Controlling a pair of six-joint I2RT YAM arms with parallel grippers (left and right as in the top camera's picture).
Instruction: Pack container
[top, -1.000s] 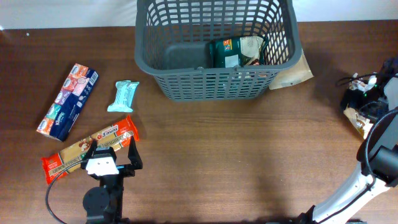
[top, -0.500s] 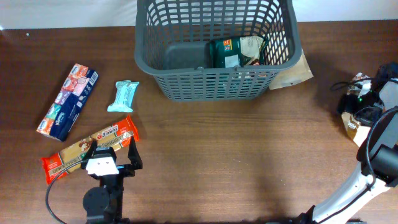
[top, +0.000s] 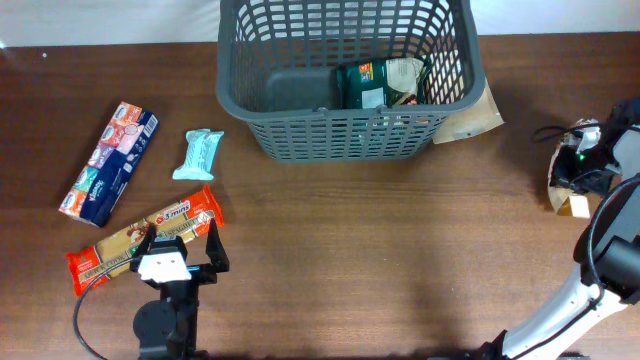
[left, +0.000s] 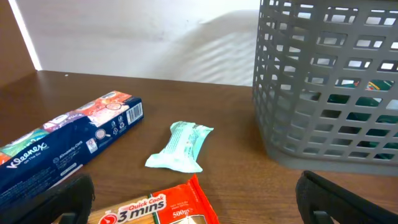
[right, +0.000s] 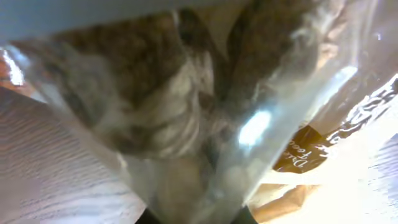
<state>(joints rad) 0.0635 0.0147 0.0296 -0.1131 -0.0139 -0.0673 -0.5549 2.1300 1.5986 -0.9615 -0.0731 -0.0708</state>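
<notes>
The container (top: 345, 130), a dark grey slotted basket, stands at the back middle of the table and fills the right side of the left wrist view (left: 329, 93). A green pack (top: 370, 85) lies inside it. My left gripper (top: 180, 252) hangs open over a red pasta pack (top: 110, 250), which lies between the wide fingers (left: 155, 208). At the far right edge my right gripper (top: 583, 165) is shut on a clear bag with brown contents (top: 568, 200). That bag (right: 186, 112) fills the right wrist view, pinched between the dark fingertips (right: 149, 218).
A blue tissue pack (top: 108, 162) and a teal bar (top: 198, 154) lie on the left of the table. A kraft paper bag (top: 478, 115) leans behind the basket's right corner. The table's back edge meets a white wall.
My right gripper has shut on the clear bag and shifted slightly, nudging the bag with it. The left arm and the other packs have not moved.
</notes>
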